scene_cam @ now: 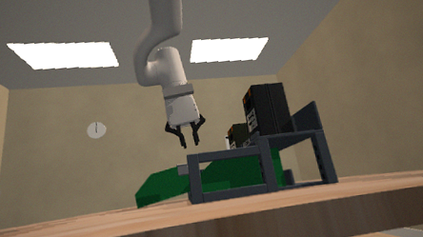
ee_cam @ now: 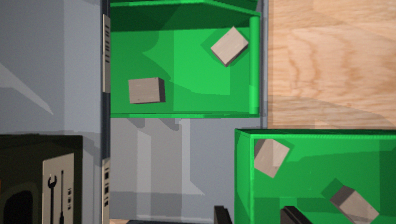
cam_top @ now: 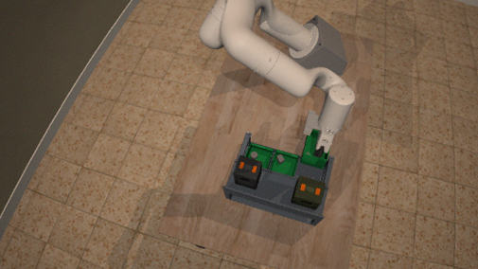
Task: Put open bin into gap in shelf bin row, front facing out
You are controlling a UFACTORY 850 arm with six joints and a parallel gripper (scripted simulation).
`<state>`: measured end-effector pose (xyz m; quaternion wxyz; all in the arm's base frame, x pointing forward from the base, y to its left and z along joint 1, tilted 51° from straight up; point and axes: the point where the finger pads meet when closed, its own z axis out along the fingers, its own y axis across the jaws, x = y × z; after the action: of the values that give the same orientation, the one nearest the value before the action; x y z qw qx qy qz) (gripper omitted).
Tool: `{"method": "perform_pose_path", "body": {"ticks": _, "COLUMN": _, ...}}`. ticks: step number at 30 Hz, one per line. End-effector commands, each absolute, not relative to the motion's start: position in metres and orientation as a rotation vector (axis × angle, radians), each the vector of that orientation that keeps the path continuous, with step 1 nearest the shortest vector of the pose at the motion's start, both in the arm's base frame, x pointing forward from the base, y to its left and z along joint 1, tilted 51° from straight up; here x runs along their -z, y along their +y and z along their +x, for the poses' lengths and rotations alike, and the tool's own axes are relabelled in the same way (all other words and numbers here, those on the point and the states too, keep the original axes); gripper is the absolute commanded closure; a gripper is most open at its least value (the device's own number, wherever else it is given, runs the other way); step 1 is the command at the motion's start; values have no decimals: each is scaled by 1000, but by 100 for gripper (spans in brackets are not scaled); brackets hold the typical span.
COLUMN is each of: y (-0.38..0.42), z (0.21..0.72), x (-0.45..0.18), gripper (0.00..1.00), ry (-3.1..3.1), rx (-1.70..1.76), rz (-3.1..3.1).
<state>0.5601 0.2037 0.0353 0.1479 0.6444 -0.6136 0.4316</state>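
Observation:
The open green bin (cam_top: 314, 151) lies at the front of the grey shelf (cam_top: 278, 186), at the right end of the row. It sticks out onto the table and looks tilted in the side view (scene_cam: 162, 187). In the wrist view (ee_cam: 320, 175) it holds two tan blocks, and only its near end reaches the shelf's bare grey gap (ee_cam: 175, 155). My gripper (scene_cam: 189, 142) hangs above the bin and the shelf's front edge, fingers a little apart with nothing between them. It also shows from above (cam_top: 320, 152) and in the wrist view (ee_cam: 257, 217).
Two other green bins (cam_top: 261, 155) (cam_top: 286, 163) sit in the shelf; the nearer one (ee_cam: 185, 60) holds two blocks. A black toolbox (cam_top: 247, 172) and an olive toolbox (cam_top: 310, 191) stand on the top board. The arm's grey base (cam_top: 324, 44) stands at the far table end.

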Motion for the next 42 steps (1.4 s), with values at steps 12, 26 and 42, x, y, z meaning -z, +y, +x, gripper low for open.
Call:
{"method": "perform_pose_path", "body": {"ticks": 12, "y": 187, "z": 517, "x": -18, "gripper": 66, "ry": -1804, "rx": -1087, "rz": 1775}}
{"method": "perform_pose_path", "body": {"ticks": 26, "y": 173, "z": 483, "x": -5, "gripper": 66, "ry": -1804, "rx": -1087, "rz": 1775}}
{"method": "perform_pose_path", "body": {"ticks": 42, "y": 159, "z": 446, "x": 10, "gripper": 66, "ry": -1804, "rx": -1086, "rz": 1775}}
